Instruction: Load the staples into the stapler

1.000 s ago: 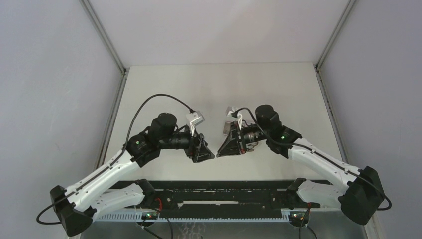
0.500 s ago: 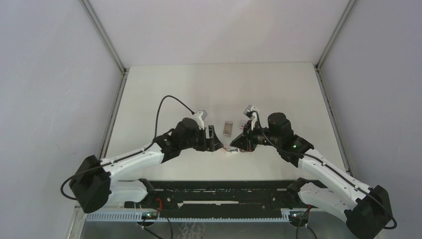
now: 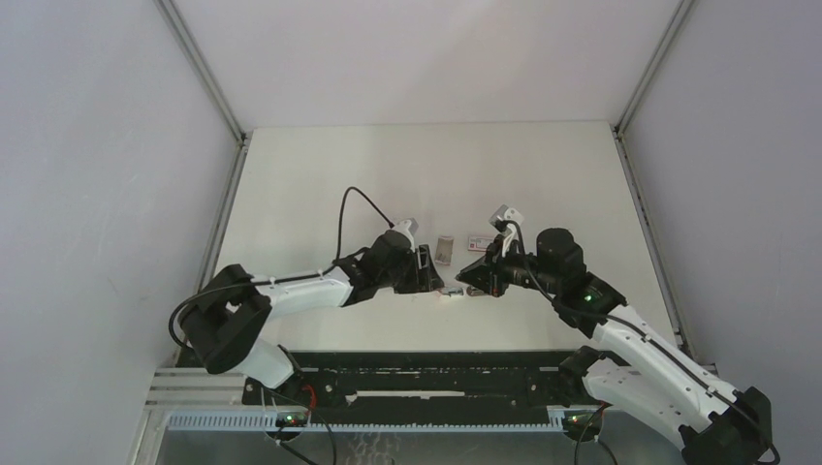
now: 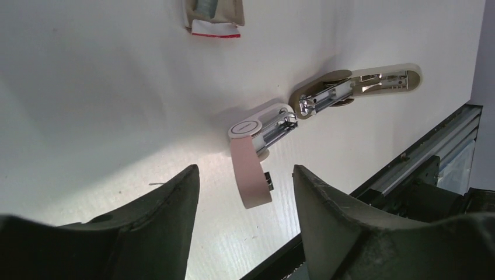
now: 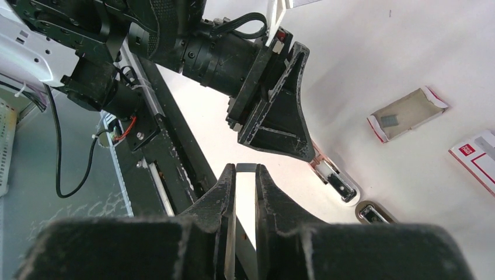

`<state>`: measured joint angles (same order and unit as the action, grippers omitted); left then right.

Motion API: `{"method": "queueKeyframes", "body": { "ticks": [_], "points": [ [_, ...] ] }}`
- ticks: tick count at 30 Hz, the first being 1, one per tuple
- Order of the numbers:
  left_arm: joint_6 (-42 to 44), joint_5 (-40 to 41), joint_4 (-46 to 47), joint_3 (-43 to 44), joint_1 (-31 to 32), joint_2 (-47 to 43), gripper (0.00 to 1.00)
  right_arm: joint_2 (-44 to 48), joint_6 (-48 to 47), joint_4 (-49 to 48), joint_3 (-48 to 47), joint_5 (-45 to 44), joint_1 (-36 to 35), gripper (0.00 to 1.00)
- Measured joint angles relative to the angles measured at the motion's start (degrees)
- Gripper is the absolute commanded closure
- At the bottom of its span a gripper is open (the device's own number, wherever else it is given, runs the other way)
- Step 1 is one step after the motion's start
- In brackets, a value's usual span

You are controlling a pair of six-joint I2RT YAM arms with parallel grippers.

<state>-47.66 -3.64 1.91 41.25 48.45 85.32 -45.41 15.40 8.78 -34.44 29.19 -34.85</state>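
Currently: left end effector [image 4: 245, 172] fingers spread wide above the opened pink-and-white mini stapler [image 4: 260, 125] lying on the counter [image 4: 87, 87] | right end effector [image 5: 246, 170] nearly closed, pinching a thin dark strip [image 5: 246, 166] at its tips | staple tray [image 5: 417, 107], grey staples [image 5: 390, 120] inside, lies just beyond the stapler.

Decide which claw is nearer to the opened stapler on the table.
Left. The left claw hangs right over the stapler, with its fingertips framing the pink end. The right claw sits off to the stapler's right, farther away and clear of it.
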Motion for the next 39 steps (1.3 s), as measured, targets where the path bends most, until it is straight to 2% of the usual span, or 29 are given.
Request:
{"method": "queueKeyframes", "body": {
  "ticks": [10, 17, 29, 35, 39],
  "points": [
    [-1.09, -0.13, 0.52, 0.90, 0.59, 1.05, 0.78, 0.42, 0.02, 0.39, 0.46, -0.20, 0.94, 0.94],
    [1.36, -0.48, -5.07, 5.05, 0.55, 1.44, 0.98, 1.62, 0.37, 0.72, 0.52, -0.31, 1.14, 0.93],
    [20.09, -11.80, -22.21, 9.42, -6.03, -1.38, 1.00, 0.76, 0.48, 0.72, 0.98, -3.21, -0.92, 0.93],
    [29.44, -12.70, -32.48, 14.69, -6.78, -1.49, 1.00, -2.03, 0.66, -0.44, 1.18, -6.12, -3.67, 0.93],
    [32.30, -13.68, -34.21, 15.45, -8.31, -1.57, 1.00, -2.16, 0.85, -3.15, 2.89, -8.48, -4.72, 0.92]
  ]
}}
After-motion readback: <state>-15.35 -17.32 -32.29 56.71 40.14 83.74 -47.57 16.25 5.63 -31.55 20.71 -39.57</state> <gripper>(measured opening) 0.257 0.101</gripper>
